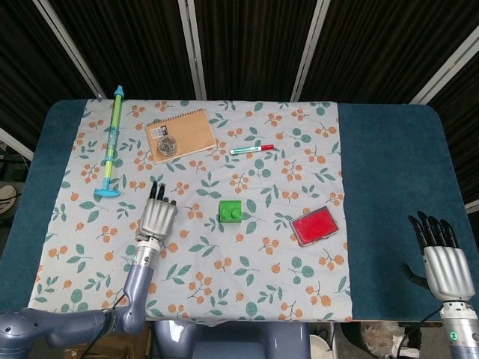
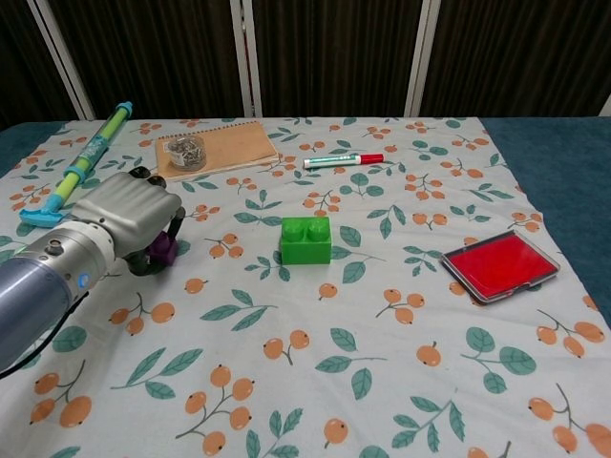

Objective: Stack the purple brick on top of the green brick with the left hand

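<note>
The green brick [image 1: 230,211] [image 2: 305,239] sits on the flowered cloth near the middle of the table. My left hand [image 1: 156,218] [image 2: 129,221] is to its left, low on the cloth, palm down. Its fingers curl around the purple brick [image 2: 161,251], of which only a small part shows under the hand in the chest view. The head view hides that brick under the hand. The brick seems to rest on the cloth still. My right hand [image 1: 444,262] hangs at the far right edge of the table, fingers spread, holding nothing.
A red flat case [image 1: 315,226] [image 2: 499,264] lies right of the green brick. Behind are a marker pen [image 1: 251,149] [image 2: 342,159], a brown notepad [image 1: 182,134] with a small jar [image 2: 181,149] on it, and a long green-blue tube [image 1: 111,141] at the far left.
</note>
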### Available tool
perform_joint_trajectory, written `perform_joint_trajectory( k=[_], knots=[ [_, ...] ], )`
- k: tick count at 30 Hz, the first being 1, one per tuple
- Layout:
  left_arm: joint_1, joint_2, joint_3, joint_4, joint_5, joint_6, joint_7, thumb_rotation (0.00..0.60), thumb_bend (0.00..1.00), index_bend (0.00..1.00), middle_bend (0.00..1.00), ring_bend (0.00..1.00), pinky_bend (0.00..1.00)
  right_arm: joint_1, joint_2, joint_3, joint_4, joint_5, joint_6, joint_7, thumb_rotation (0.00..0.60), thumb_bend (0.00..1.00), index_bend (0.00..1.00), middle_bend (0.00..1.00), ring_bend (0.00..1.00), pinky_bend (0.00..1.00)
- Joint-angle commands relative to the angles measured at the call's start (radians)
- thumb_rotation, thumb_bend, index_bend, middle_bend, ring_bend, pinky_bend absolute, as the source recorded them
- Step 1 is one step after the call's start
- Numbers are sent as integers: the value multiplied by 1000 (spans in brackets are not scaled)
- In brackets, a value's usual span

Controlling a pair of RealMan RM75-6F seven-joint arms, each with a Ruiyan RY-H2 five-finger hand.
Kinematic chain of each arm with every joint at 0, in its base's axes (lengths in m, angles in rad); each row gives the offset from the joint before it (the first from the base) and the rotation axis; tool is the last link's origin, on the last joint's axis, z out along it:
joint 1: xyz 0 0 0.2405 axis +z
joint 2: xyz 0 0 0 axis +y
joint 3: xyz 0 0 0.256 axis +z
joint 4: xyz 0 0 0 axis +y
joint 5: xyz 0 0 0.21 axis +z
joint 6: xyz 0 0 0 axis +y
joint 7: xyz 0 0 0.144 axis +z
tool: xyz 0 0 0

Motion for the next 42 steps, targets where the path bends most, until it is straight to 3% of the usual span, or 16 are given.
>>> perform_joint_trajectory(
  k=[1, 9, 14, 21, 29, 34, 42],
  knots=[
    [0, -7, 3, 7, -8, -2, 10, 600, 446, 476, 483, 105, 18, 1, 1, 0, 0, -2, 0, 0, 600, 250, 65, 12, 1, 0],
    [-4, -5, -9, -2, 11, 20, 6, 600, 491, 517, 515, 108, 18, 1, 1, 1, 1, 5, -4, 2, 600, 250, 65, 12, 1, 0],
    [-4, 42, -52, -115, -14, 35, 7, 600, 492, 530, 524, 120, 18, 0, 2, -2, -2, -3, -1, 1, 600, 250, 65, 12, 1, 0],
    [-47, 128, -178, -363, -180, 90, 137, 600, 495, 536, 531, 131, 18, 3, -3, -3, -6, -1, -6, -11, 600, 250, 65, 12, 1, 0],
    [-193, 122, -320, -553, -327, 255, 356, 600, 493, 538, 531, 131, 18, 9, -6, -1, -8, 3, -14, -20, 600, 249, 65, 12, 1, 0],
    [-263, 89, -349, -576, -354, 322, 402, 600, 484, 539, 531, 130, 18, 9, -5, -1, -2, 4, -16, -7, 600, 250, 65, 12, 1, 0],
    [-335, 37, -332, -515, -388, 354, 422, 600, 484, 545, 531, 131, 18, 11, -2, -3, 0, 2, -21, 6, 600, 250, 65, 12, 1, 0]
  ],
)
